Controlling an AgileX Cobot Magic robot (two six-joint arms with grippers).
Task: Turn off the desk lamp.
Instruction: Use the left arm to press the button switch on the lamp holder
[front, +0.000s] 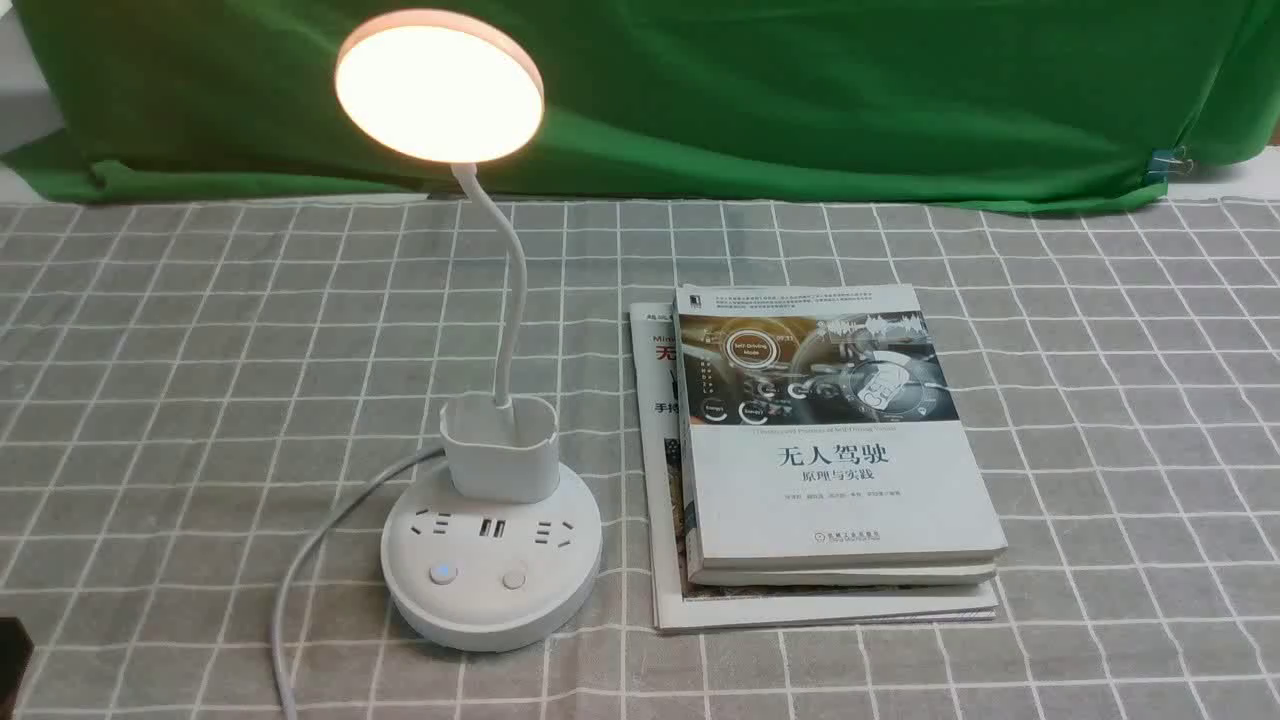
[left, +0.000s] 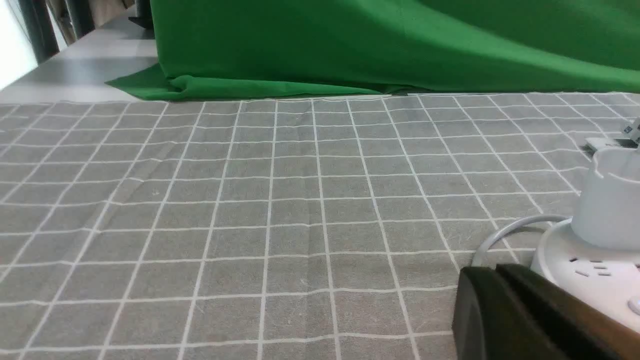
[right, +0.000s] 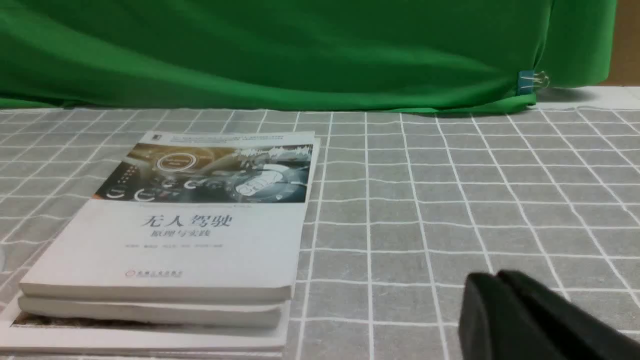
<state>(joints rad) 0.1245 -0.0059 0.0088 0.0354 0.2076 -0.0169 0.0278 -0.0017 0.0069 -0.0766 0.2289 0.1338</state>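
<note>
The white desk lamp (front: 495, 530) stands left of centre on the checked cloth. Its round disc head (front: 439, 86) glows warm white. A thin neck runs down into a small cup holder (front: 499, 447) on the round base, which has sockets and two buttons (front: 442, 573) (front: 514, 579). My left gripper (left: 492, 272) is shut and empty, low over the cloth just left of the base (left: 595, 270); only a dark tip shows at the front view's left edge (front: 12, 650). My right gripper (right: 495, 277) is shut and empty, over the cloth right of the books; it is out of the front view.
A stack of books (front: 830, 450) lies right of the lamp, also in the right wrist view (right: 170, 235). The lamp's white cord (front: 300, 570) curves off the base to the near left. Green cloth (front: 760, 90) hangs along the table's far edge.
</note>
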